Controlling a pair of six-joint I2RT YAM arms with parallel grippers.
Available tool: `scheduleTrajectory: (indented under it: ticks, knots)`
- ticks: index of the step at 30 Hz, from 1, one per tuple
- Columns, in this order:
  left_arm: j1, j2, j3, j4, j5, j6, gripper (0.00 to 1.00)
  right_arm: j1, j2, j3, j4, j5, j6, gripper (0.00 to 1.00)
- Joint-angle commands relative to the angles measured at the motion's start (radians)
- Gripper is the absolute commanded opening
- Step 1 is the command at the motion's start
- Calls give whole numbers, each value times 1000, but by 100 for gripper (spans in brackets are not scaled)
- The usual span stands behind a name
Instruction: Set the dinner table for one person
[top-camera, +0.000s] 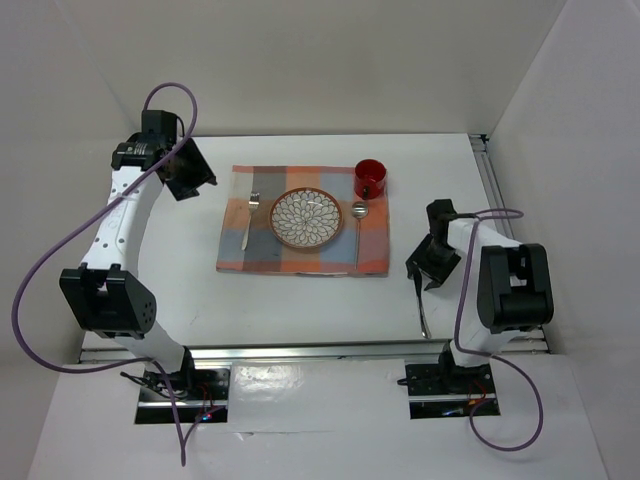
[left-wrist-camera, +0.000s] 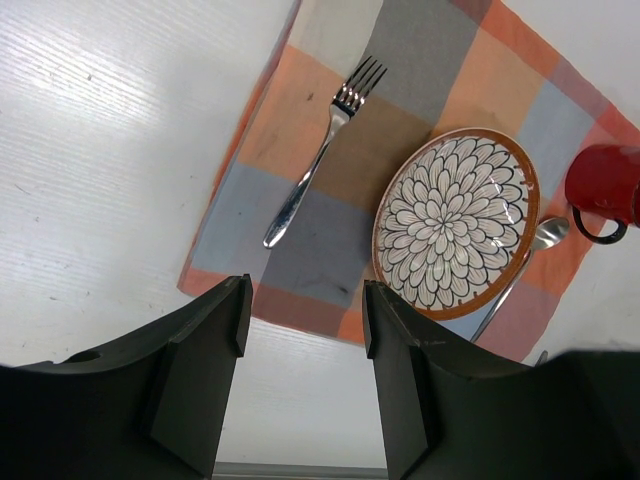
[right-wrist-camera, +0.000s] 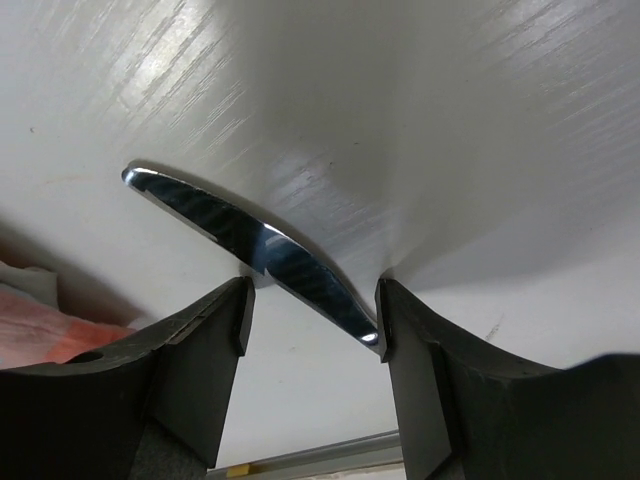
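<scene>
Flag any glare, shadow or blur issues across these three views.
Top external: dinner table evenly lit, sharp, with only soft shadows. Left wrist: placemat, fork and plate crisp; left gripper is a dark foreground with little detail. Right wrist: knife shows bright mirror highlights, with streaky glare and a heavy shadow on the table around it.

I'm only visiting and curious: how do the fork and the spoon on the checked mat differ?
The fork lies left of the plate; the spoon lies right of it, near the red mug. The fork ends in tines, the spoon in a rounded bowl. Both are shiny metal, lying on the mat, heads toward the far side.
</scene>
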Motion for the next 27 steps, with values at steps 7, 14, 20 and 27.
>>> scheduleTrajectory:
  ticks: [7,14,20,27]
  knots:
    - [1,-1,22,12,31,8,65,42,-103,-175,53,-10,36,65]
    - [1,-1,12,21,31,8,63,126,-111,-211,3,-19,125,62]
    - [1,-36,-25,44,22,-1,63,212,-61,-211,-4,6,177,50]
    - [1,-27,-16,44,22,8,63,197,-10,-110,-1,53,177,33]
